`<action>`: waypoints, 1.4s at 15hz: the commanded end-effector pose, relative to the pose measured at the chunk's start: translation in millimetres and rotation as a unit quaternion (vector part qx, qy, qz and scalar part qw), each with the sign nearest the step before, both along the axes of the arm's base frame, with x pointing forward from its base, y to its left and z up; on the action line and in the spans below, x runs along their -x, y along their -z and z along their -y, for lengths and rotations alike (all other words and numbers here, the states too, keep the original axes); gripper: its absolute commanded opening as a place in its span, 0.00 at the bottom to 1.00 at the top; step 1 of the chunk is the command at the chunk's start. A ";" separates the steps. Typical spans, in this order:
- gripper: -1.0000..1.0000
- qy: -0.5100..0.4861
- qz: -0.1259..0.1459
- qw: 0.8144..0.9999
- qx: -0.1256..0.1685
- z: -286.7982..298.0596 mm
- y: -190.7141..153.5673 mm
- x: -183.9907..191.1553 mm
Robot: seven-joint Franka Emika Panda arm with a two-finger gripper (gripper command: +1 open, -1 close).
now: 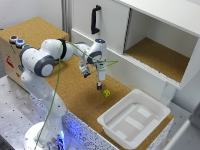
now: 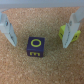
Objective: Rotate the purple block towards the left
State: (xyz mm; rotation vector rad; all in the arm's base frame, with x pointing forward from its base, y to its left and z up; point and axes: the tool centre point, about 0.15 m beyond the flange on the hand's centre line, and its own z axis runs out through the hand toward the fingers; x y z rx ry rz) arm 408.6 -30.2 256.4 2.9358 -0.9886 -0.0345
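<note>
The purple block (image 2: pixel 35 46) lies on the cork tabletop and has a yellow ring printed on its upper face. In the wrist view it sits between and a little ahead of my two light fingers (image 2: pixel 6 27), which stand wide apart with nothing held. In the exterior view my gripper (image 1: pixel 99 81) hangs over the cork table near the middle. A small dark shape right under it is the block (image 1: pixel 99 87), apart from the fingers.
A small yellow-green object (image 1: pixel 106 93) lies just to the exterior view's right of the block; it also shows beside one finger in the wrist view (image 2: pixel 62 31). A white bin (image 1: pixel 134 118) stands at the front right. A white cabinet (image 1: pixel 150 35) lines the back.
</note>
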 end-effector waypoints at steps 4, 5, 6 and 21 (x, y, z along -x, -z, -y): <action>1.00 0.066 -0.040 0.997 -0.016 5.6 48.0 -25.7; 1.00 0.063 -0.042 0.997 -0.014 4.1 49.8 -28.2; 1.00 0.063 -0.037 0.997 -0.015 3.2 48.9 -30.6; 0.00 0.069 -0.018 0.997 -0.002 -7.7 27.5 -39.9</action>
